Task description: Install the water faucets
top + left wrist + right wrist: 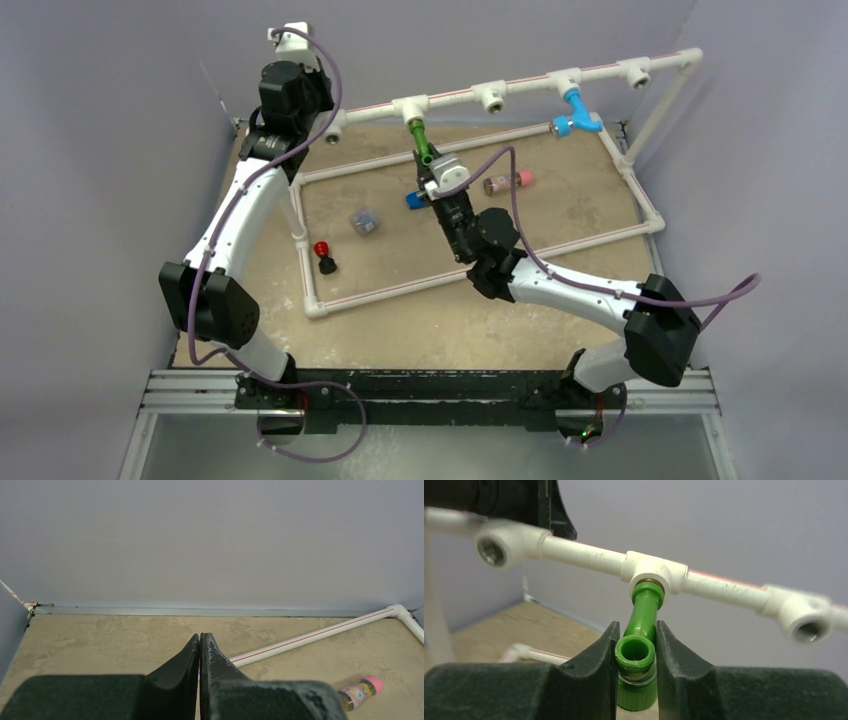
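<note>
Green faucet (636, 652) hangs with its stem in the white tee (654, 572), right fingers (605, 650) clenched around it; left fingers (191, 657) shut, empty. Twist off-axis and the thread could cross, or it slips free.

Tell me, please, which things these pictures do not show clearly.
1. Right wrist view: how deep the green faucet sits in the T-fitting; the socket hides its thread.
2. Top view: the small grey object, too small to identify.
3. Top view: a blue piece, partly covered by the right arm.
</note>
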